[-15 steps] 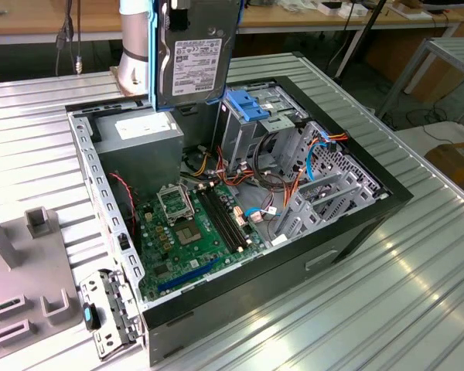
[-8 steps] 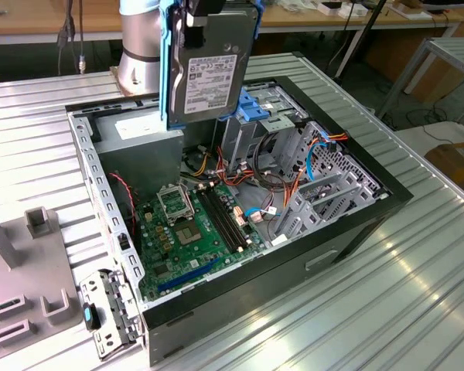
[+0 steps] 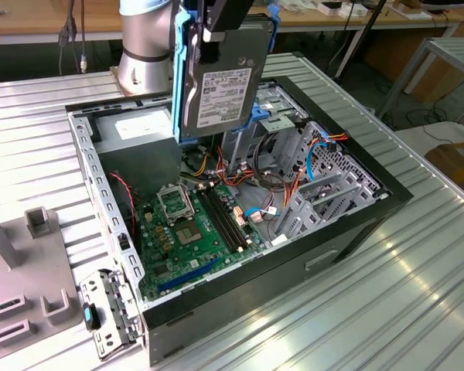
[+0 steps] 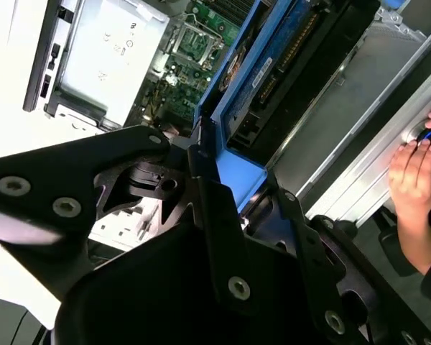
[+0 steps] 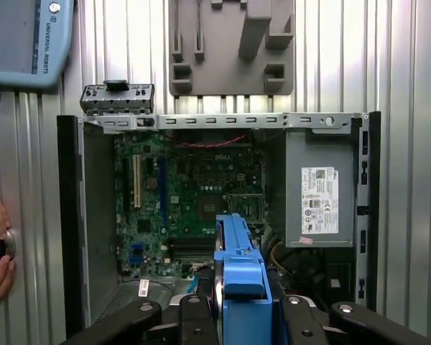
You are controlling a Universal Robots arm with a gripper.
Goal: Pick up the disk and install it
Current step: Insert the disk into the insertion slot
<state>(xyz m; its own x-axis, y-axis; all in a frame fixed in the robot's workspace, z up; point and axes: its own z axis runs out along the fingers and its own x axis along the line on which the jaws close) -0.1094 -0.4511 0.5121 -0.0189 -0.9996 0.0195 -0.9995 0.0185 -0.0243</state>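
Tool state: gripper (image 3: 215,35) closed on the disk (image 3: 220,93), black fingers clamped over its upper edge.
Disk position: held in the air, standing on edge, label facing the exterior view; hangs above the rear part of the open computer case (image 3: 309,259), touching nothing but the fingers. Blue rail (image 5: 238,266) on its side shows in both wrist views.
Work done: pick-up complete, judging from the disk hanging clear of every surface.
Work left: installation not yet done; disk not seated in any bay.
Case interior: green circuit board (image 3: 189,232) on the floor of the case; power supply box (image 3: 135,127) in the corner nearest the arm's base; metal drive cage (image 3: 329,189) toward the exterior view's right.
Obstructions: orange, red and blue cables (image 3: 274,185) lie loose between the circuit board and the drive cage, close below the disk; judged a snagging risk.
Surroundings: ribbed metal table (image 3: 417,294) under the case; grey holder plate (image 3: 31,263) on it at the exterior view's left, well apart from the disk.
Persons: a hand (image 4: 415,176) rests at the table's edge beside the case, apart from the disk.
Other items: handheld screen (image 5: 25,39) in a corner of the first wrist view.
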